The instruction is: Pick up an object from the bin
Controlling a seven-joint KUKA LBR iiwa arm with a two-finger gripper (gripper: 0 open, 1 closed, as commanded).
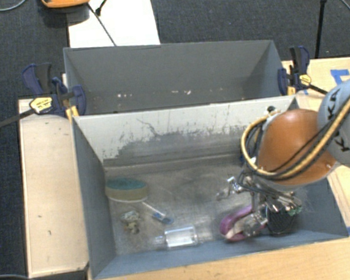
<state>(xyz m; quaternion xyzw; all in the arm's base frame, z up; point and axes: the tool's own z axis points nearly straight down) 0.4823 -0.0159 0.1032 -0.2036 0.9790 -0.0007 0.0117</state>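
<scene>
gripper [259, 215] beside purple loop [230, 227] | long axis seemingly left-right | bin [94, 181] front-right

Bin [97, 193] centre open; purple thing [232, 225], seemingly looped, crowds front-right corner.

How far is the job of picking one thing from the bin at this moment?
Done: the gripper is down in the bin, at its front right, beside a purple curved thing. In hand: whether it grips that thing I cannot tell; nothing is lifted. Left: the lift itself. The clear box and teal round pad lie untouched on the left.
</scene>
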